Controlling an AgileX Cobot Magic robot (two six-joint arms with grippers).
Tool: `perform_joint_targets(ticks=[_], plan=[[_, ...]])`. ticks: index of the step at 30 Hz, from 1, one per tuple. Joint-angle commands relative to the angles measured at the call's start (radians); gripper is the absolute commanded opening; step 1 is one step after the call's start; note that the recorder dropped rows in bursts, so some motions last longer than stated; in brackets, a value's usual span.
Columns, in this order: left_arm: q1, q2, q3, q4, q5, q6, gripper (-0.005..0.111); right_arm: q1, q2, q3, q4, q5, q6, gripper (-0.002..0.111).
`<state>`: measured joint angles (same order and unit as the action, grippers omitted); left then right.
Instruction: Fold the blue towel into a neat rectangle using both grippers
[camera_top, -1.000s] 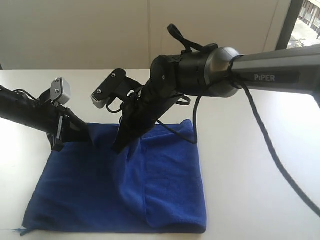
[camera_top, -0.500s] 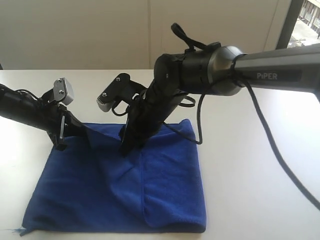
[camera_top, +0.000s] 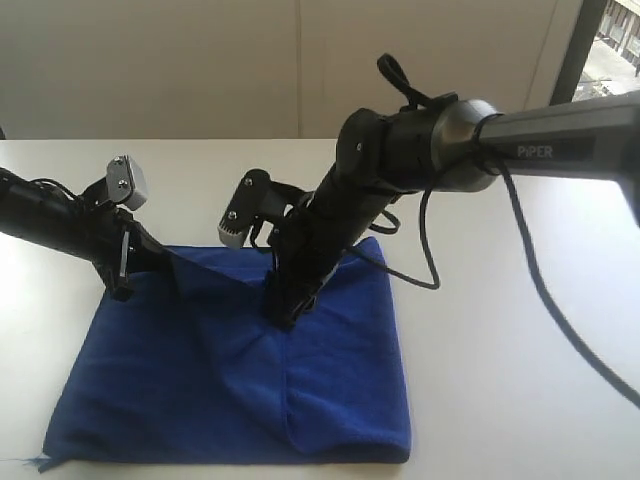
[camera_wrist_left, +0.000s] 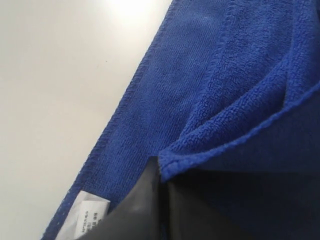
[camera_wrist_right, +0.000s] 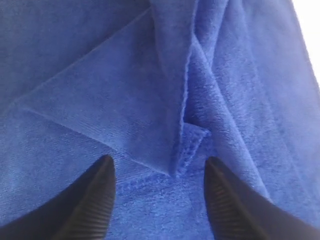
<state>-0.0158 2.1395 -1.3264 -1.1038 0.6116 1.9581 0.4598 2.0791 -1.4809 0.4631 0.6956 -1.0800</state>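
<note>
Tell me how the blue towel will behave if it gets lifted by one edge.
Probably floppy: the towel tents and wrinkles where the left end effector pinches its hem. Likely light, being thin, and its fuzzy pile should resist slipping.

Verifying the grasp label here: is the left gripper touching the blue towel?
Touching. The left wrist view shows the left gripper shut on the blue towel, a hemmed fold pinched in its jaws.

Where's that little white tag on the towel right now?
The tag shows only in the left wrist view, on the towel's edge by the table, right beside the left gripper, which grips the towel near its far left corner.
</note>
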Motion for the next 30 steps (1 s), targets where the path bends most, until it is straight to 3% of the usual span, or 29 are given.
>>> perform_joint_targets(ticks=[1, 6, 14, 30], plan=[[-0.007, 0.000, 0.006, -0.016, 0.010, 0.158, 0.000, -0.004, 0.041, 0.006, 0.032, -0.020, -0.046, 0.050], [-0.007, 0.000, 0.006, -0.016, 0.010, 0.158, 0.000, -0.002, 0.051, 0.006, 0.050, -0.066, -0.049, 0.044], [-0.007, -0.002, 0.004, -0.022, 0.032, 0.158, 0.000, -0.002, 0.043, 0.004, 0.057, -0.044, -0.051, 0.001], [-0.028, -0.116, -0.025, -0.063, 0.027, 0.158, 0.000, -0.002, -0.209, 0.004, 0.097, 0.203, 0.072, 0.000]])
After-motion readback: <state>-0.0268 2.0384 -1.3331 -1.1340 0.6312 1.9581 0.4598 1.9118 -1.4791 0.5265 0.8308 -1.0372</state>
